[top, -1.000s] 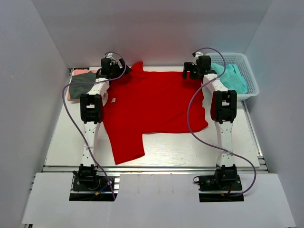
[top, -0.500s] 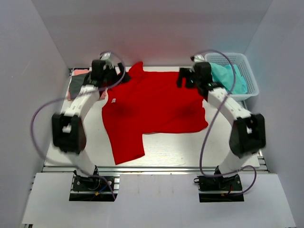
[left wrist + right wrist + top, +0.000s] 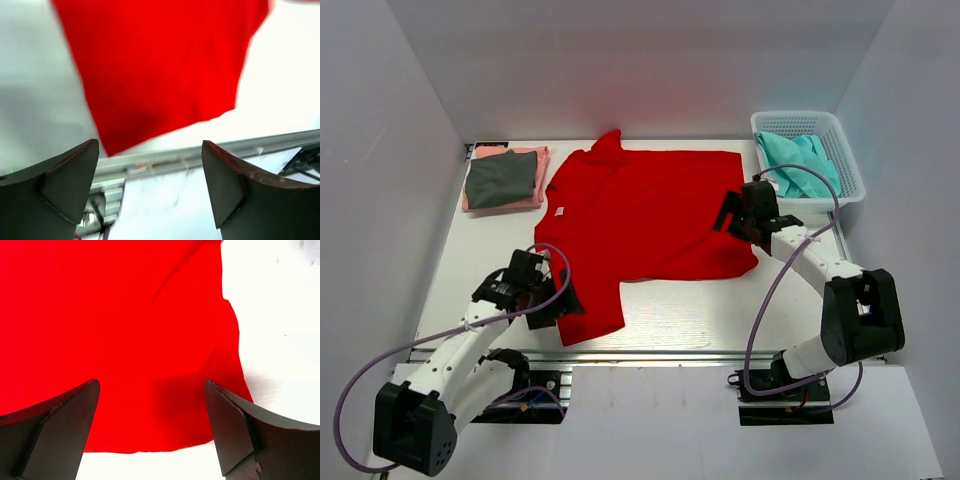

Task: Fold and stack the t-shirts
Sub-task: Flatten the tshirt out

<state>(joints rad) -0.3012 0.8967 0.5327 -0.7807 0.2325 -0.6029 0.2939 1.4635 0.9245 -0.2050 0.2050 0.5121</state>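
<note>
Top view: I see the red t-shirt (image 3: 645, 215) spread flat on the worktop (image 3: 700, 310). The grey t-shirt (image 3: 502, 178) lies folded on the pink t-shirt (image 3: 466, 203) at far left.

Left wrist view: the left claw (image 3: 150, 145) is spread and empty over the red shirt's near corner.

Right wrist view: the right claw (image 3: 151, 384) is spread and empty over the right hem, and this view shows the creases there.

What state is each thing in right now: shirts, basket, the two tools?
red t-shirt: spread out, unfolded.
grey t-shirt: folded, top of the pile.
pink t-shirt: folded, under the grey.
basket: holds crumpled teal cloth.
left tool: open, empty.
right tool: open, empty.
</note>
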